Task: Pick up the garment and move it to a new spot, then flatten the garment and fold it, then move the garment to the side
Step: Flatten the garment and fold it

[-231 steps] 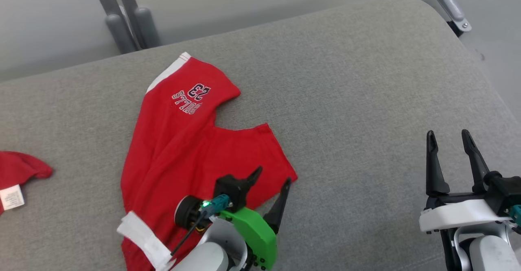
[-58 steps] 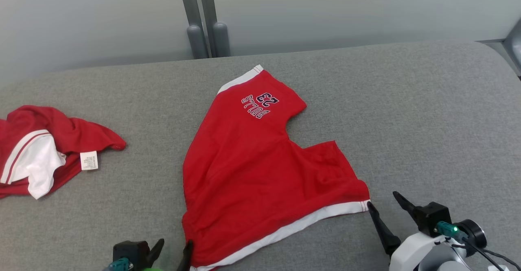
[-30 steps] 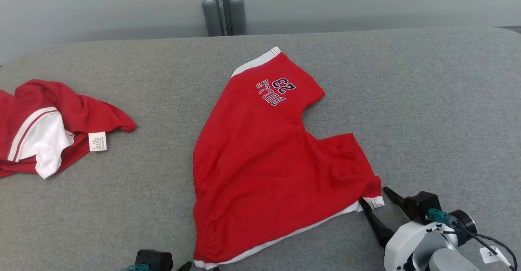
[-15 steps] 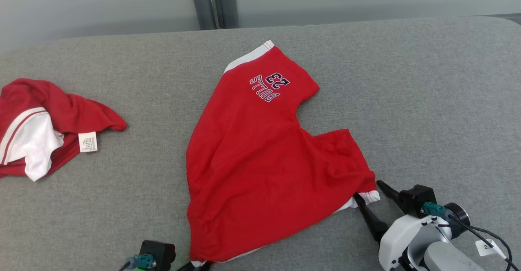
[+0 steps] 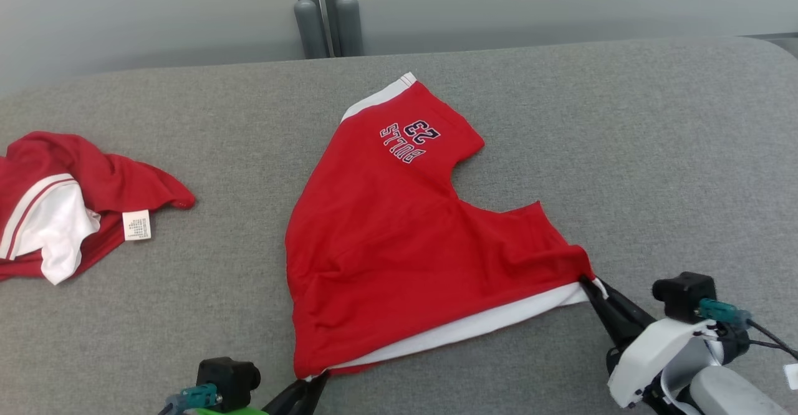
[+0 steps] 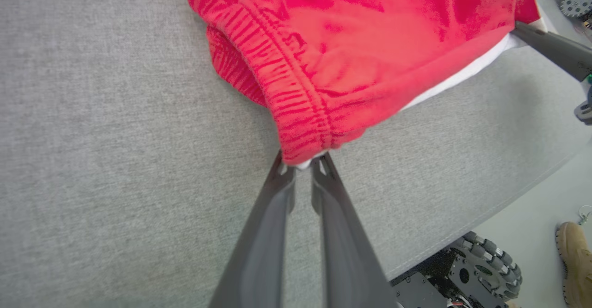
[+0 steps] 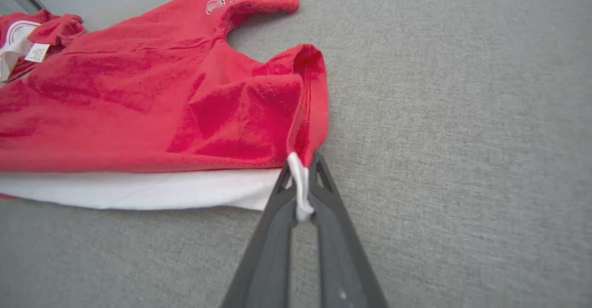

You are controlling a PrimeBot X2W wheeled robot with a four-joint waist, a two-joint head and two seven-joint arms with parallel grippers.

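Dark fingers [image 6: 270, 220] of the left gripper [image 6: 300, 163] are clamped on the gathered waistband corner of the red fabric shorts with white trim [image 5: 399, 234]. Over on the other side, the right gripper [image 7: 303, 171] has its fingers [image 7: 273, 234] pinched tight on the white-trimmed corner. Between the two grips the near edge runs taut, a white band showing under the red. The shorts lie mid-way across the grey upholstered surface [image 5: 623, 153], the printed leg pointing to its far edge. Well apart to the left sits a crumpled red-and-white garment [image 5: 75, 184].
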